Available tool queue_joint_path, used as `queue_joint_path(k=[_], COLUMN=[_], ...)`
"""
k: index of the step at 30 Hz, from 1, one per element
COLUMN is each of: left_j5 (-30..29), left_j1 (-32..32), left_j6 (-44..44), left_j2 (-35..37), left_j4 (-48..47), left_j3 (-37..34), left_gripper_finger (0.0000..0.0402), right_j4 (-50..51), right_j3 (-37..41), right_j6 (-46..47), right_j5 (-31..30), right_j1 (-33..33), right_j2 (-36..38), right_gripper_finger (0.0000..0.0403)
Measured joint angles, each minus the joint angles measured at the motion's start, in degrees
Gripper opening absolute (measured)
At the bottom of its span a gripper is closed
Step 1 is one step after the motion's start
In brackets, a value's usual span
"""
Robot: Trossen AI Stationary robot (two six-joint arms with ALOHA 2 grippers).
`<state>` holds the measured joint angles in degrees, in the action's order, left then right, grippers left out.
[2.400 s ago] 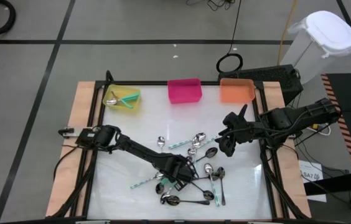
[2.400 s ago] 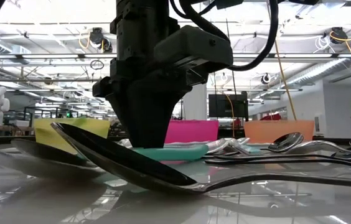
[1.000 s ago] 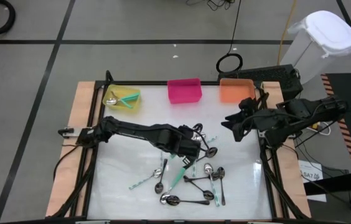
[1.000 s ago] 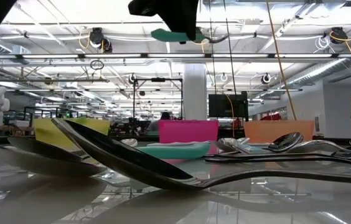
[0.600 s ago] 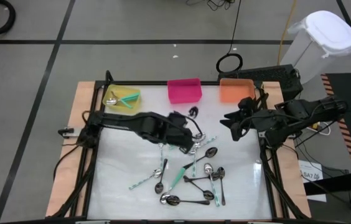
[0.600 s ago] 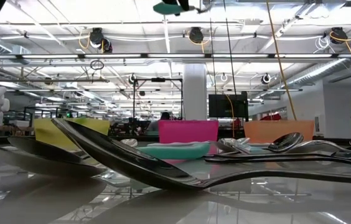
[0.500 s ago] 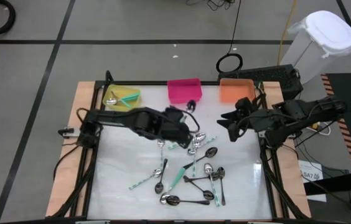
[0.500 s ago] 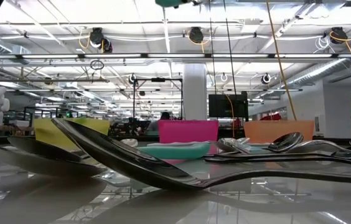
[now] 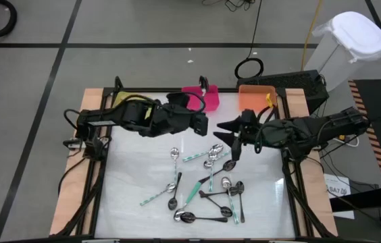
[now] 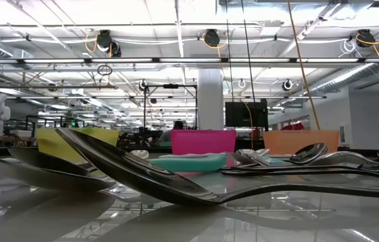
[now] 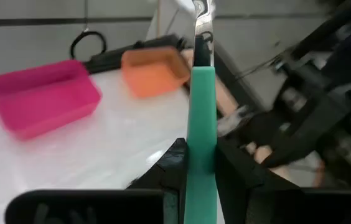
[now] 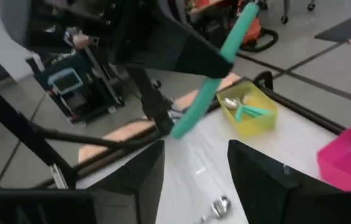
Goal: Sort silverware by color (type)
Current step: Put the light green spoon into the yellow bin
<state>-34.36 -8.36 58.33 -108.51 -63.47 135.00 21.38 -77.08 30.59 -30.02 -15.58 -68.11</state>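
My left gripper is raised above the table's far middle and is shut on a spoon with a teal-green handle. Its metal end points away, over the pink bin. The right wrist view shows the same teal handle in the air. My right gripper hovers open and empty at the table's right. The other silverware lies scattered flat on the white table, and fills the low view. My left gripper pinches the teal handle between its two fingers, partway along its length. The handle runs on forward and upward past the fingertips to the metal end. The spoon is lifted clear of the table, slanting in the air.
Three bins stand along the far edge: yellow with spoons inside, mostly under my left arm in the high view, pink and orange. A white lidded bin stands off the table at the far right.
My left gripper has risen with the teal spoon, out of the top of the low view, and gone toward the far edge while its wrist turned. My right gripper has moved toward the table's left, out over the table, staying open.
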Motion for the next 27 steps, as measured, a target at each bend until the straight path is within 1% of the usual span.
queue_joint_path(k=[3,7,12,23,27], left_j5=[0.49,1.0,0.1,0.51,0.65], left_j1=[0.05,-0.02,-0.02,-0.39,-0.29], left_j6=[-2.08,-3.33,-5.43,-7.26,-7.61], left_j2=[-0.03,-0.04,-0.04,-0.06,-0.21], left_j4=[3.9,7.95,10.88,10.86,10.98], left_j3=[0.0,0.0,0.0,0.0,0.0], left_gripper_finger=[0.0058,0.0058,0.0058,0.0058,0.0058], right_j4=[-2.76,-5.29,-6.61,-7.65,-7.92], right_j3=[0.0,0.0,0.0,0.0,0.0], right_j6=[1.25,4.51,6.86,7.78,7.68], right_j5=[0.29,3.26,3.19,3.24,3.19], right_j1=[0.84,2.28,2.97,4.38,4.73], right_j2=[-0.61,-1.21,-2.11,-3.11,-3.27], right_gripper_finger=[0.0171,0.0171,0.0171,0.017,0.0147])
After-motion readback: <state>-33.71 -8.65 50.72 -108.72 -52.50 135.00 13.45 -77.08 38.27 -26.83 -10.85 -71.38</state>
